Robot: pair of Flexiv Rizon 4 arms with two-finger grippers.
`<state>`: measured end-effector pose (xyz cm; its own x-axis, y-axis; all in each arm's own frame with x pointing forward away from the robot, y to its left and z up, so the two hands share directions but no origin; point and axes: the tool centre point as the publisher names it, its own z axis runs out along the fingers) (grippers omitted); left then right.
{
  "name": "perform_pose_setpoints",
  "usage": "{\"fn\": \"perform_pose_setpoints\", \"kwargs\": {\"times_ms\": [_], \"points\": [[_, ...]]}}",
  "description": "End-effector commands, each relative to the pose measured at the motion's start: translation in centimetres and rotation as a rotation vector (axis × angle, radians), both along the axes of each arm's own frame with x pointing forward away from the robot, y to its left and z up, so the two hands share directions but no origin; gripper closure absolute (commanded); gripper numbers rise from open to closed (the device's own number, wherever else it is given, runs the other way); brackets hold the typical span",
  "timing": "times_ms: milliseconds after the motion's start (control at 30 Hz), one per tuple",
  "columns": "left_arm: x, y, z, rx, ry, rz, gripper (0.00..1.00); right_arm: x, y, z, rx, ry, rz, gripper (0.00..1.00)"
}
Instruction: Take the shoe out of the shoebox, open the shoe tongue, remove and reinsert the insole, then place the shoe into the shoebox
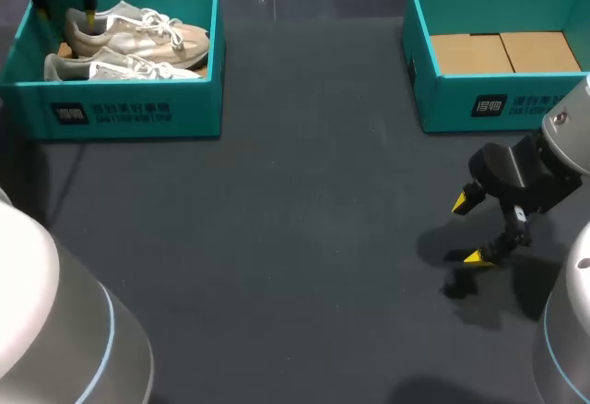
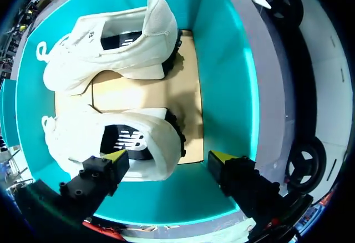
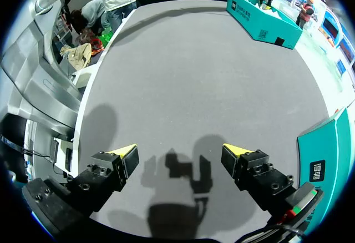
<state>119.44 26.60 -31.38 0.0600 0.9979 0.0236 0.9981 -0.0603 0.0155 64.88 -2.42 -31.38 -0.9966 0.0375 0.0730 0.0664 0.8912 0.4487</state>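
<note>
Where the dark table (image 1: 295, 238) reaches ten o'clock, a teal shoebox (image 1: 138, 113) holds a nearer shoe (image 1: 120, 70) and a farther shoe (image 1: 138, 35), both lying nine-to-three, heels at nine. The left gripper (image 2: 169, 158), much the closer, hangs open astride the farther shoe's heel, one fingertip (image 2: 117, 157) over its insole (image 2: 125, 140), gripping nothing. The right gripper (image 1: 467, 230) hangs wide open and empty at four o'clock.

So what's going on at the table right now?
The left gripper is down in the left shoebox, open, straddling the heel of one shoe without gripping it yet. The other shoe lies beside it. The right gripper hangs open above bare table near the second shoebox, holding nothing.
</note>
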Motion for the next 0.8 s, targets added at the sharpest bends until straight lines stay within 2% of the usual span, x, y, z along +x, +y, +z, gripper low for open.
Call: {"fn": "perform_pose_setpoints", "kwargs": {"times_ms": [33, 100, 267, 433, 800], "points": [[-4.0, -0.5, 3.5, 0.0, -0.037, -0.013, 0.04, -0.1, 0.0, 0.0, -0.002, -0.001, 0.0, 0.0], [-5.2, -0.7, 4.1, -0.005, -0.026, -0.025, 0.05, -0.1, 0.0, 0.0, -0.002, -0.001, 0.0, 0.0], [-7.2, -0.8, 4.1, 0.009, 0.005, -0.017, 0.06, -0.1, 0.0, 0.0, -0.002, -0.001, 0.0, 0.0], [-9.4, -0.2, 3.8, 0.004, 0.028, -0.001, 0.07, -0.1, 0.0, 0.0, -0.002, -0.001, 0.0, 0.0], [-13.2, 1.4, 2.7, -0.036, 0.024, 0.0, 0.02, -0.1, 0.0, 0.0, -0.002, -0.001, 0.0, 0.0]]}}
